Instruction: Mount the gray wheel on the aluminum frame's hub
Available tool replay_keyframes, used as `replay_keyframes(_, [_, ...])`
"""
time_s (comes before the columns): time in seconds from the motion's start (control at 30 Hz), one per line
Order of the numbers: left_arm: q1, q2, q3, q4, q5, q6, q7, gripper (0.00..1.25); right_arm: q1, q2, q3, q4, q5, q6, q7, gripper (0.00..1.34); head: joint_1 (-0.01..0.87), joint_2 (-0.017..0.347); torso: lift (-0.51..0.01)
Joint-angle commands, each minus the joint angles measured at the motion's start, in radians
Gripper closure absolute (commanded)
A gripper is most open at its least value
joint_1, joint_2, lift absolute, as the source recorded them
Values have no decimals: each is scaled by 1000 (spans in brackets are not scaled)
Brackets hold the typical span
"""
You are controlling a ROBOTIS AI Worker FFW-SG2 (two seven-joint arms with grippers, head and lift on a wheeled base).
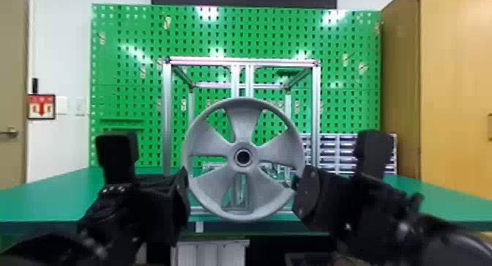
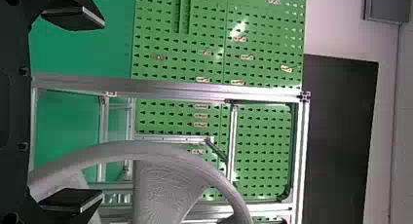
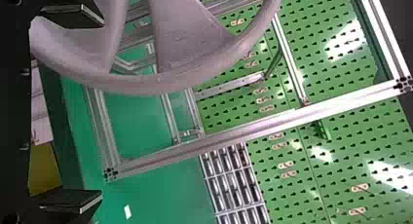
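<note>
Gray wheel (image 1: 243, 126) upright at the middle of the scene, its face square to the head camera; dark round bore at its centre, five broad spokes, open gaps between them; its lower rim overlaps the table's near edge in the head view; aluminum frame (image 1: 167, 118) directly beyond the wheel, standing upright, its top bar above the wheel and its corner posts left and right of it; two middle posts run down behind the wheel's upper rim; frame's hub hidden behind the wheel, so cannot tell whether wheel and hub touch

Left gripper (image 1: 151, 158) at the wheel's left side, fingers spread wide; inner finger at the rim and seemingly against it, outer finger well apart from the wheel; right gripper (image 1: 340, 157) at the wheel's right side, likewise wide open, inner finger by the rim, outer one well off to the right; neither has closed its two fingers on the rim; wheel sits between the two inner fingers; how firmly it is held there, cannot tell

Green table (image 1: 47, 199) under and around the frame; green pegboard (image 1: 234, 30) at the far side, small hooks on it; rack of small drawers (image 1: 336, 151) far right, in front of the pegboard; wooden cabinet (image 1: 454, 82) farther right; red and white sign (image 1: 42, 107) on the wall at left
</note>
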Motion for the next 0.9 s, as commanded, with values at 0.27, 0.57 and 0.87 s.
replay_keyframes(0.27, [156,60,69,-103,17,1,-34,71,202,-16,-13,-93,144,-90,122,68,-5,6,-499])
replay_keyframes(0.57, [274,77,123,-118,-26,-45,-97,87,355,-31,8,-124,337,-240,225,67,-5,6,-499])
replay_keyframes(0.87, [386,86,161,-117,-133,-141,-181,93,469,-31,7,-122,448,-311,280,68,-5,6,-499])
